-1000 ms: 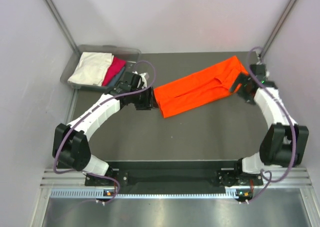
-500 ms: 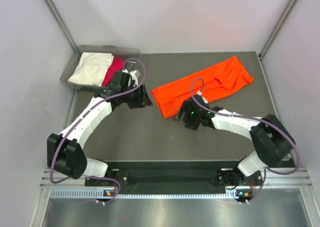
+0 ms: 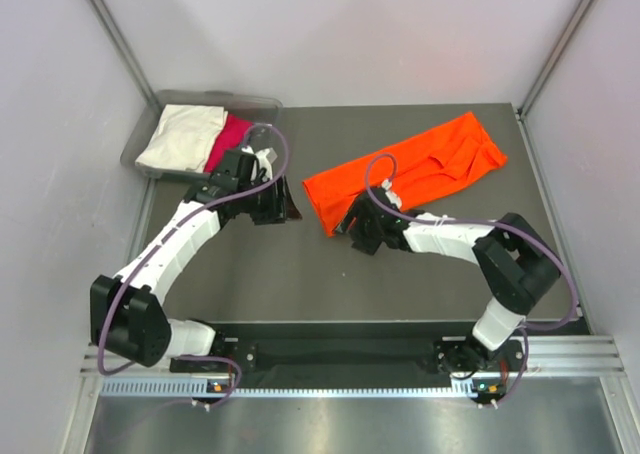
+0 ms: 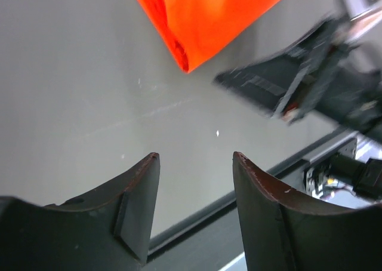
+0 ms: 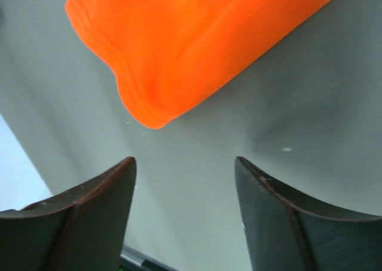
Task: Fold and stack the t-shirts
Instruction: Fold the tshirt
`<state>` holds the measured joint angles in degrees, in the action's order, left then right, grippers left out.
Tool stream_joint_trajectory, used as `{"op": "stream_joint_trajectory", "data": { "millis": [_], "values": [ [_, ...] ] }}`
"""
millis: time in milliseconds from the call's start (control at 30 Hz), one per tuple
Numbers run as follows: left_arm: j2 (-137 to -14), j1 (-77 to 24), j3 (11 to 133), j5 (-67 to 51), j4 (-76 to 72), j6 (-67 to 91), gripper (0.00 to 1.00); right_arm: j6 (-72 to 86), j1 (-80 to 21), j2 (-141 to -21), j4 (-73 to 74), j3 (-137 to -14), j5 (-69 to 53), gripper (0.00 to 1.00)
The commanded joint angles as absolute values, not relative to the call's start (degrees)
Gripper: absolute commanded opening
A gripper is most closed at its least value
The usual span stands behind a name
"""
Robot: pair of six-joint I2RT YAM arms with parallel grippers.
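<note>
The orange t-shirt point(image 3: 405, 171) lies folded into a long strip across the dark table, slanting from near left to far right. Its near-left corner point(image 5: 149, 113) shows in the right wrist view, just ahead of my right gripper point(image 5: 185, 160), which is open and empty. The same corner point(image 4: 188, 59) appears in the left wrist view. My left gripper point(image 3: 290, 202) hovers a little to the left of that end, open with nothing between its fingers. My right gripper point(image 3: 352, 224) sits low beside the shirt's near-left corner. A cream-white t-shirt point(image 3: 180, 134) and a magenta-pink t-shirt point(image 3: 228, 139) lie in the bin.
A grey plastic bin point(image 3: 262, 104) stands at the far left corner of the table point(image 3: 300, 274). White walls close in the left, right and back. The arm bases and a metal rail point(image 3: 340, 359) run along the near edge.
My right arm has swung from the shirt's far right end across to its near-left corner, and its jaws have narrowed somewhat. My left gripper has barely moved and still hovers just left of the shirt's left end.
</note>
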<state>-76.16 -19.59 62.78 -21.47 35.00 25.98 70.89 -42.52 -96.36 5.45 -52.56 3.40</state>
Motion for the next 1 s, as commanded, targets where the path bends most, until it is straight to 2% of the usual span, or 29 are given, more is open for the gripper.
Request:
{"op": "stream_joint_trajectory", "data": {
  "millis": [0, 133, 167, 233, 400, 500, 733, 867, 967],
  "values": [
    [-78.82, -19.42, 60.47, -25.3, 33.75, 25.4, 0.57, 62.53, -36.08, -89.57, 9.73, -53.53, 6.07, 0.71],
    [-83.74, -19.95, 59.24, -27.33, 29.8, 28.73, 0.59, 49.33, -24.28, -82.37, 15.46, -53.43, 4.75, 0.77],
    [-84.89, -20.39, 59.33, -27.25, 28.05, 29.09, 0.66, 46.78, -21.73, -81.74, 16.25, -53.7, 4.31, 0.8],
    [-88.93, -20.91, 60.64, -27.07, 27.33, 29.79, 0.69, 40.71, -13.13, -81.12, 17.84, -55.1, 0.73, 0.86],
    [-96.93, -25.04, 65.12, -20.24, 26.37, 31.46, 0.71, 30.26, 4.26, -86.65, 21.17, -62.74, -4.3, 0.97],
    [-99.66, -27.24, 65.74, -16.37, 24.71, 36.71, 0.74, 28.57, 10.61, -92.8, 21.01, -69.76, -7.11, 0.99],
    [-103.7, -29.62, 66.18, -12.4, 21.0, 44.03, 0.81, 26.1, 15.9, -105.8, 19.86, -81.64, -10.19, 1.0],
    [-107.48, -29.79, 68.19, -12.31, 20.13, 47.02, 0.81, 25.66, 17.31, -109.42, 17.5, -84.11, -11.6, 1.0],
    [-111.17, -29.79, 70.13, -12.57, 19.69, 47.64, 0.76, 25.66, 17.58, -112.32, 17.14, -86.3, -12.83, 1.0]
  ]
}}
